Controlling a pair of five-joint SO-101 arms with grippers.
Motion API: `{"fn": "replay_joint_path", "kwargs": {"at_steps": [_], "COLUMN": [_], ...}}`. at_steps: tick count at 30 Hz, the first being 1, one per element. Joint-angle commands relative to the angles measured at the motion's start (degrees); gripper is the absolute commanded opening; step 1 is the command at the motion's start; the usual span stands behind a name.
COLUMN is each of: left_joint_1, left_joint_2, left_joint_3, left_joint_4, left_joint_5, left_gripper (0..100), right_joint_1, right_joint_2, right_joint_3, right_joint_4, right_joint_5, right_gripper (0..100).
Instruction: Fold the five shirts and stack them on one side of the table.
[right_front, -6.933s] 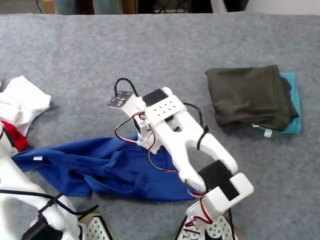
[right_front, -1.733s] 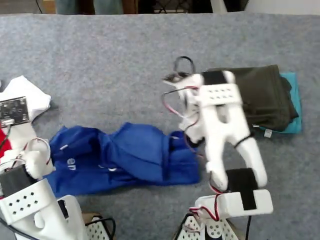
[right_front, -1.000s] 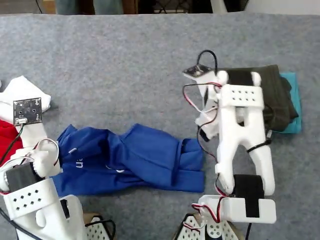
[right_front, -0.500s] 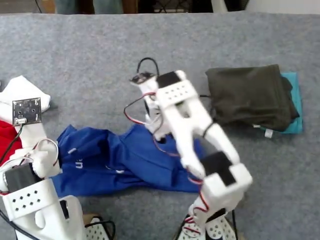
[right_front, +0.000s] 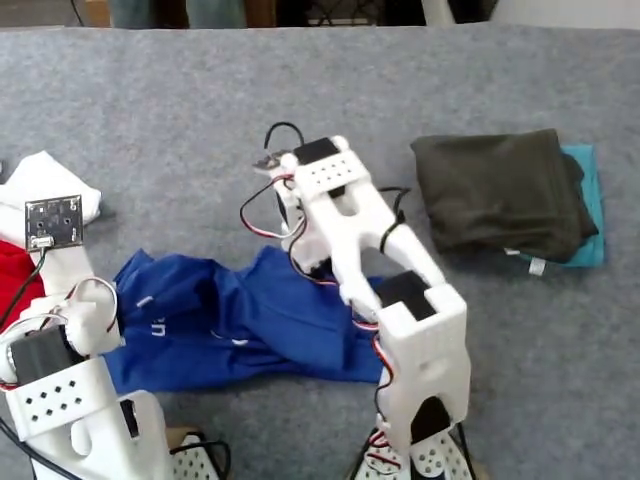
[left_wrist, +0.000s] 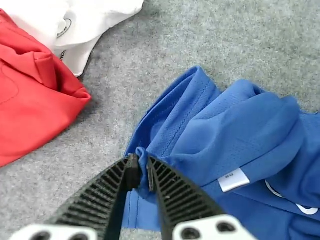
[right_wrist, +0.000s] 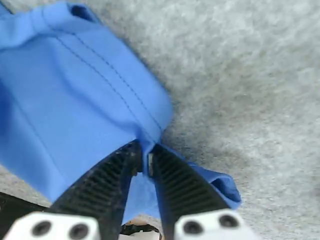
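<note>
The crumpled blue cloth shirt (right_front: 240, 320) lies well apart from the folded dark green shirt (right_front: 500, 190); the left gripper (left_wrist: 141, 169) and right gripper (right_wrist: 145, 155) each pinch its edge, likely to pull it flat.

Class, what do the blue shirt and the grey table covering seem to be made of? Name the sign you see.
Blue shirt: probably a synthetic sports knit, faint sheen; fine mesh holes show. Table covering: seemingly felt or low carpet, matte; fuzzy, flecked fibres.
</note>
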Motion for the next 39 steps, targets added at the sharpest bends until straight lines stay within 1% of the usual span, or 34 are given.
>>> {"fn": "replay_joint_path", "kwargs": {"at_steps": [1, 5, 7, 12, 16, 18, 19, 21, 24, 26, 28, 30, 32, 33, 37, 38, 39], "left_joint_1": [0.3, 0.3, 0.2, 0.5, 0.3, 0.7, 0.7, 0.7, 0.7, 0.7, 0.7, 0.7, 0.7, 0.7, 0.7, 0.7, 0.7], "left_joint_2": [-0.4, -0.4, -0.4, -0.4, -0.4, -0.4, -0.4, -0.4, -0.3, -0.3, -0.3, -0.3, -0.3, -0.3, -0.3, -0.3, -0.3], "left_joint_3": [-0.5, -0.6, -0.8, -1.0, -0.5, -0.5, -0.5, -0.5, -0.5, -0.5, -0.5, -0.5, -0.5, -0.5, -0.5, -0.5, -0.5], "left_joint_4": [-0.8, -0.8, -0.9, -1.2, -4.7, -5.9, -6.3, -6.7, -6.7, -6.7, -6.7, -6.7, -6.7, -6.7, -6.7, -6.6, -6.6], "left_joint_5": [-0.8, -0.8, -0.8, -0.7, -0.4, -0.4, -0.4, -0.5, -0.6, -0.6, -0.6, -0.6, -0.6, -0.6, -0.6, -0.6, -0.6], "left_gripper": [3, 3, 3, 3, 3, 3, 3, 3, 3, 3, 3, 3, 3, 3, 3, 3, 3], "right_joint_1": [-0.5, 0.8, 1.8, 5.0, 7.4, 7.6, 7.6, 8.1, 10.9, 13.0, 14.2, 14.2, 13.1, 12.2, 8.5, 7.7, 7.1], "right_joint_2": [-0.3, 0.0, 0.1, 0.1, 1.6, 3.8, 5.5, 8.6, 10.0, 9.8, 9.7, 9.8, 9.9, 9.9, 10.2, 10.9, 11.8], "right_joint_3": [-5.4, -11.7, -15.3, -18.4, -18.5, -18.4, -18.5, -19.1, -20.8, -22.7, -26.2, -29.3, -31.3, -32.0, -31.8, -31.3, -30.8], "right_joint_4": [2.5, 3.1, 1.6, -8.5, -17.1, -19.5, -20.0, -20.0, -19.7, -19.3, -16.8, -12.7, -8.3, -6.4, -5.2, -6.1, -6.6], "right_joint_5": [0.4, 0.4, 0.4, 0.4, 0.4, 0.6, 1.5, 1.8, -2.6, -4.5, -4.3, -4.4, -4.4, -4.4, -4.3, -4.3, -4.3], "right_gripper": [1.8, 1.8, 1.8, 1.8, 1.8, 2.3, 3.5, 11.4, 25.5, 31.6, 34.5, 34.5, 31.9, 28.3, 6.4, 2.0, 1.5]}}
